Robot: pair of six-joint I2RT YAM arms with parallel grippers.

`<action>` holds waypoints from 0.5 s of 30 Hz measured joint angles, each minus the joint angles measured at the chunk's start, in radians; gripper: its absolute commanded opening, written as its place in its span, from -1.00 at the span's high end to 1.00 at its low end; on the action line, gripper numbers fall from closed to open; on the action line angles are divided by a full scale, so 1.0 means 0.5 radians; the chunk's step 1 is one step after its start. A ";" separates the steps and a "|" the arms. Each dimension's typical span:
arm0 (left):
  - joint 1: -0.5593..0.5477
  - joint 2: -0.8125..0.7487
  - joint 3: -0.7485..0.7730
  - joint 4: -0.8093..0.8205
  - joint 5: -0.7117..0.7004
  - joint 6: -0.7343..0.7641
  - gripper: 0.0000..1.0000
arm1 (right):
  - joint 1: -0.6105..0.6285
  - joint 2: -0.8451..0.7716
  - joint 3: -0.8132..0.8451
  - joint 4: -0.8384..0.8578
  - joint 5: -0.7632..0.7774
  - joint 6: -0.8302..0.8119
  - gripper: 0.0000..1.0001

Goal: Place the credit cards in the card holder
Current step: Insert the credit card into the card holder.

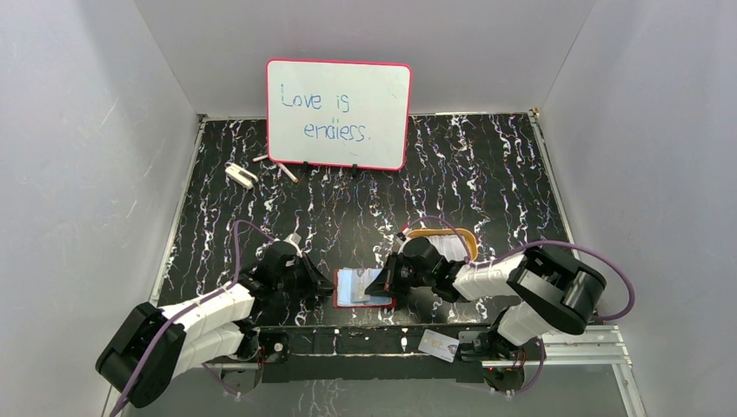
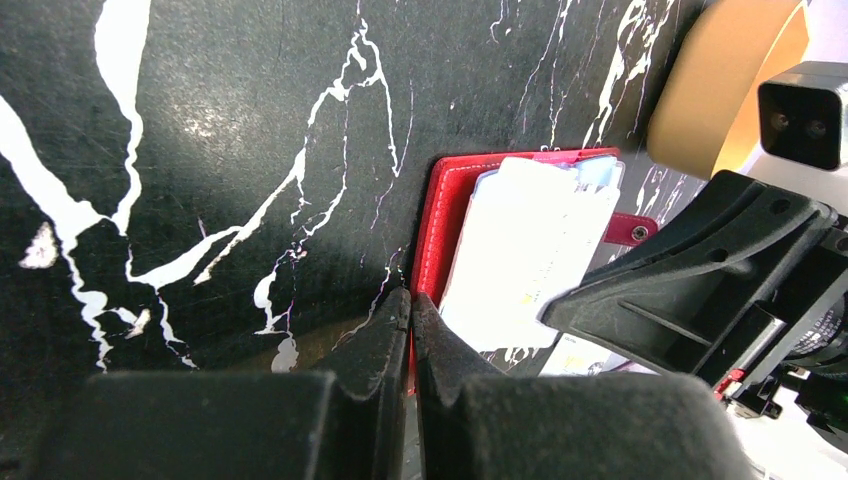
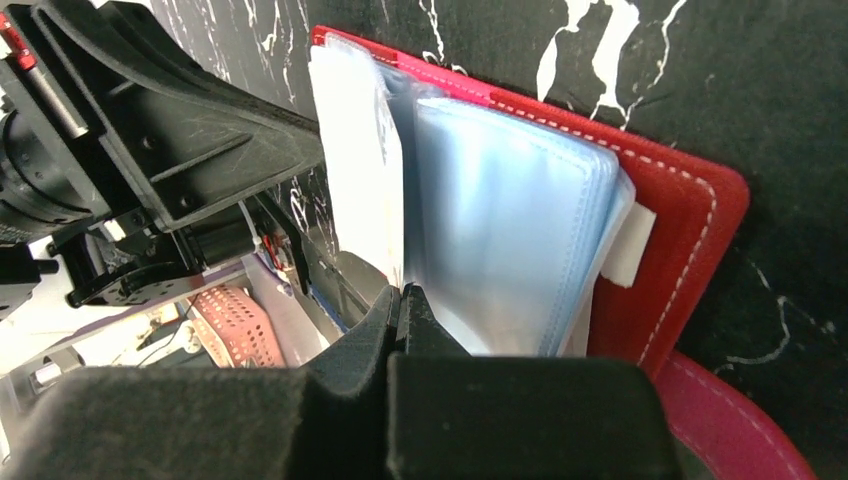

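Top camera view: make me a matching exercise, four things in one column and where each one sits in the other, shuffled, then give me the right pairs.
Things:
1. whiteboard
2. card holder
3. orange-rimmed tray
4. loose card

Places:
A. lying open between the left gripper and the right gripper
B. on the metal rail at the near edge
C. standing at the far edge
D. just behind the right gripper

Pairs: 1-C, 2-A, 3-D, 4-B
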 measured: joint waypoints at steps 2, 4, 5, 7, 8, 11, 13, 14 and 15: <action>0.000 0.000 0.000 0.002 0.000 -0.001 0.95 | 0.000 0.047 0.016 0.021 -0.020 -0.006 1.00; 0.000 0.002 0.000 0.005 0.000 0.001 0.95 | 0.000 0.111 0.051 0.037 -0.062 -0.019 1.00; 0.000 0.005 0.000 0.006 0.000 0.001 0.95 | 0.000 0.139 0.069 0.048 -0.083 -0.029 1.00; 0.000 0.012 0.001 0.014 0.002 0.001 0.95 | 0.000 0.174 0.098 0.063 -0.116 -0.053 1.00; 0.000 0.015 0.001 0.016 0.003 0.001 0.95 | 0.000 0.185 0.108 0.064 -0.127 -0.062 1.00; 0.000 0.031 0.001 0.033 0.008 0.001 0.95 | -0.001 0.214 0.135 0.065 -0.163 -0.097 0.67; 0.000 0.037 0.001 0.043 0.010 0.001 0.95 | 0.000 0.224 0.156 0.053 -0.178 -0.114 0.42; 0.000 0.040 0.001 0.047 0.011 0.001 0.95 | 0.000 0.227 0.170 0.024 -0.177 -0.129 0.33; 0.000 0.040 0.001 0.047 0.012 0.001 0.95 | 0.000 0.227 0.182 -0.005 -0.175 -0.142 0.26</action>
